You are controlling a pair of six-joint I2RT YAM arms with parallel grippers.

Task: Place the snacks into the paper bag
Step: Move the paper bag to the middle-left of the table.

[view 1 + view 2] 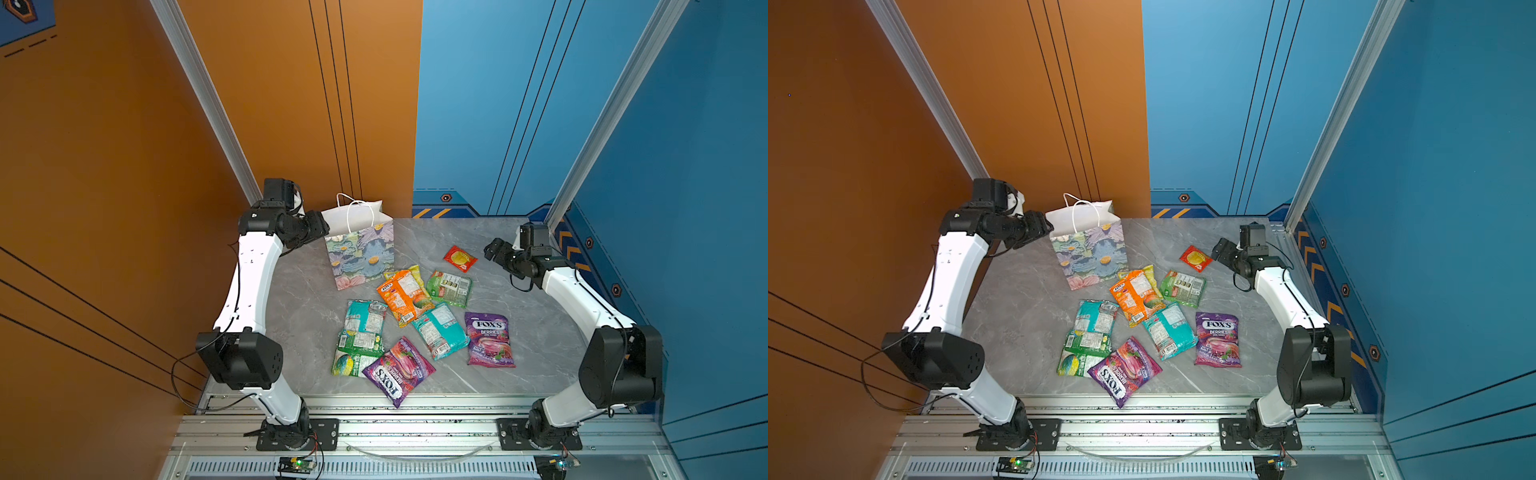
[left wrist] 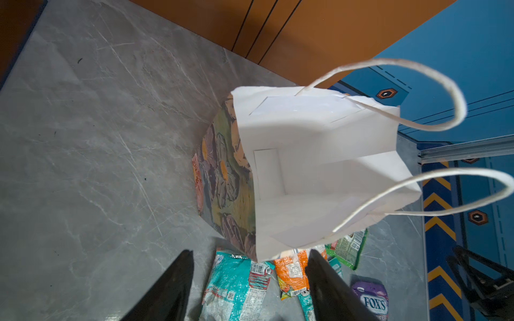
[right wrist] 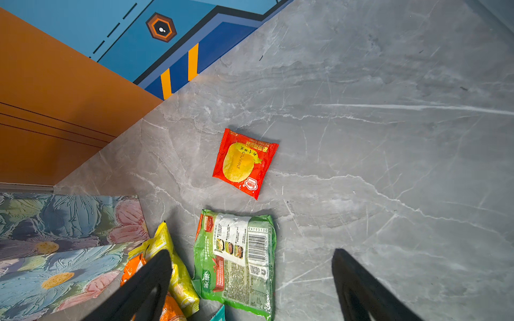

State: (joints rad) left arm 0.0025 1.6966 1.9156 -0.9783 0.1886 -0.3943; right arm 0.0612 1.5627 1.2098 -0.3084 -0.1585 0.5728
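Grey marble table (image 1: 299,324) bears the upright paper bag (image 1: 360,255) far left, snacks (image 1: 440,336) scattered centre, red packet (image 1: 460,258) apart, farther right

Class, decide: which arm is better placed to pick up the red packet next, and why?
Right. Its open gripper hovers beside the red packet, which lies apart from the others. The left gripper is far off, by the bag.

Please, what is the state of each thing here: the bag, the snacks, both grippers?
paper bag: upright, mouth open, nothing seen inside.
snacks: lying outside the bag, some overlapping.
red packet: flat, apart from the others.
left gripper: open, empty.
right gripper: open, empty.
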